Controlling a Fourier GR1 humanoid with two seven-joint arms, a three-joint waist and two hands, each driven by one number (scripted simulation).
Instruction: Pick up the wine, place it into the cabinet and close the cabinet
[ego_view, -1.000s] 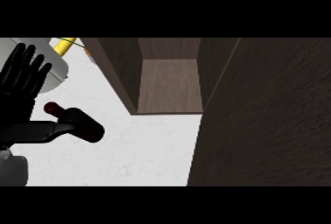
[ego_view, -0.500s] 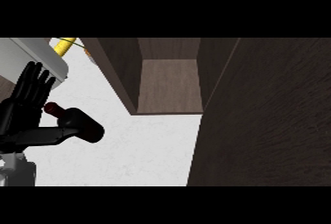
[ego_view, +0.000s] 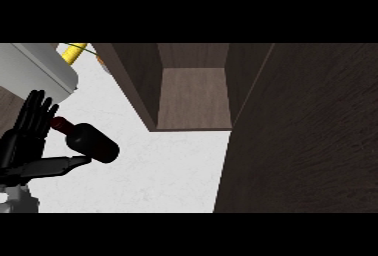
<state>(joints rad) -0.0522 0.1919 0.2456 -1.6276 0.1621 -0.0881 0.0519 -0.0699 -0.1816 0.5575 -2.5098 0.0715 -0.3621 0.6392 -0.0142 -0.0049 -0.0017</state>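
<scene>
At the far left of the head view, one black hand (ego_view: 28, 142) comes in from the lower edge on a grey forearm. From its place at the left side, it seems to be the left hand. Its fingers are straight and point up, and its thumb (ego_view: 57, 165) reaches out to the right, under the wine bottle (ego_view: 90, 141). The hand is open; the fingers are not curled round the bottle. The bottle is dark, with a reddish cap at its upper left end, and this end is just beside the straight fingers. The bottle is tilted, its wide body going down to the right, and its lower part rests on the table, near the tip of the thumb. The table (ego_view: 162, 170) is white and shows below and around it.

Above the hand, in the upper left corner, there is a pale grey object (ego_view: 37, 67) with a rounded corner, and next to it a yellow piece (ego_view: 75, 51).

More to the right stands the dark wooden cabinet (ego_view: 193, 95). It is open, and its brown inside is visible. The bottle is well apart from it, outside. The cabinet door (ego_view: 310, 135) fills the right part of the view as a large dark panel.

The right hand does not show.
</scene>
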